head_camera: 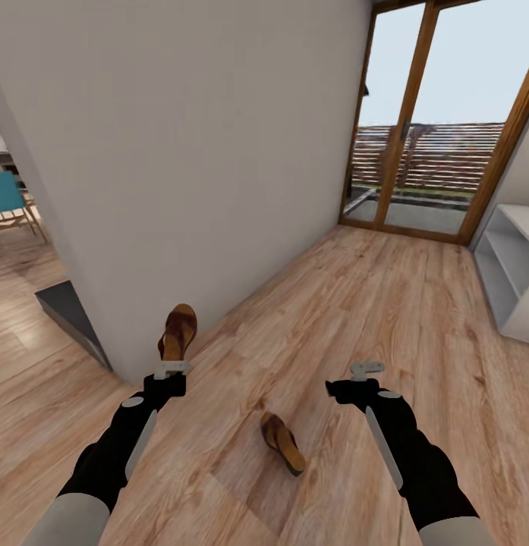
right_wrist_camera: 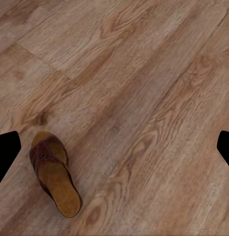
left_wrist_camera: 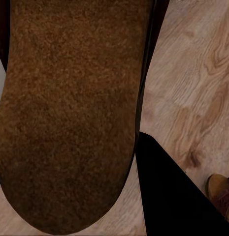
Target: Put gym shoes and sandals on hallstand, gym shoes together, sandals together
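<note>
Sandal [head_camera: 177, 332] in left fingers [head_camera: 171, 369], lifted.

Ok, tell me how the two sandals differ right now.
One sandal is held up off the floor in the left hand, while the other sandal lies flat on the wood floor between the arms. The held sandal points away from the robot, near the white wall; the floor sandal lies at an angle. Both are dark brown with tan insoles.
</note>
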`<state>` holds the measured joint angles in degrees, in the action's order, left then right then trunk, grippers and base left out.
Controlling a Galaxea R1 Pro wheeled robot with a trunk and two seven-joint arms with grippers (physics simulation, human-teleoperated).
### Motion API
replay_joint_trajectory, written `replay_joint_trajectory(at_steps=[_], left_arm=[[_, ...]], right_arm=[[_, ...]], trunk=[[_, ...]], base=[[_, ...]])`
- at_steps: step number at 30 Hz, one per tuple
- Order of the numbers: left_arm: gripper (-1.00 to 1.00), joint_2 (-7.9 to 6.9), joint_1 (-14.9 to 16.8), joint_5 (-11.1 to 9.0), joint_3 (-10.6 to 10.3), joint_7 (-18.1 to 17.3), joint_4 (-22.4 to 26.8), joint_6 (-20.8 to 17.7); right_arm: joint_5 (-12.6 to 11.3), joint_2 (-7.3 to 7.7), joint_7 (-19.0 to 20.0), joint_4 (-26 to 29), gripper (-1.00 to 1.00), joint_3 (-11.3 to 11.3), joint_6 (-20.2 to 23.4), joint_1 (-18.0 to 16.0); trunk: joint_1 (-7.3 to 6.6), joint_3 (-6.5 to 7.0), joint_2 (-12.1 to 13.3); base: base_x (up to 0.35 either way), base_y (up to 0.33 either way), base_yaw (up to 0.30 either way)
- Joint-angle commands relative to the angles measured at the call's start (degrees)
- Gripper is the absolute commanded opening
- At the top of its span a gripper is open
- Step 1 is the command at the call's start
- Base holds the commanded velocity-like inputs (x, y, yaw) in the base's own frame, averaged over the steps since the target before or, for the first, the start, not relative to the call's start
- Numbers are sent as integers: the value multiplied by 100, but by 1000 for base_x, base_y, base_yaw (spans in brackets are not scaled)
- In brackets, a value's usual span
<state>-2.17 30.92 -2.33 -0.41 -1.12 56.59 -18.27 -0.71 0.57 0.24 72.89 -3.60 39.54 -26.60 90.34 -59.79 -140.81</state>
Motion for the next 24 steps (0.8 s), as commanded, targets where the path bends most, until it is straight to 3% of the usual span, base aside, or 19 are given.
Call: replay_joint_trajectory(at_steps=[1,11,20,24], left_arm=[[-100,-3,2,-4,-3,-20,10,-37],[-100,32,2,-4,-12,-20,10,-37],[-100,84,2,-4,-12,-20,10,-37],[-100,85,2,-4,-12,-20,10,-37]], right_arm=[[-4,5,3,8,100,-8,27,-3],[-8,9,11,14,100,-3,31,-3],[-8,5,11,11,100,-9,32,-3],[-5,5,11,11,100,-9,33,-3]], trunk=[[2,-6,-2],[2,-6,-2],[2,-6,-2],[2,-6,-2]], base=[[288,-140,1],[268,-185,151],[101,-277,295],[51,-154,129]])
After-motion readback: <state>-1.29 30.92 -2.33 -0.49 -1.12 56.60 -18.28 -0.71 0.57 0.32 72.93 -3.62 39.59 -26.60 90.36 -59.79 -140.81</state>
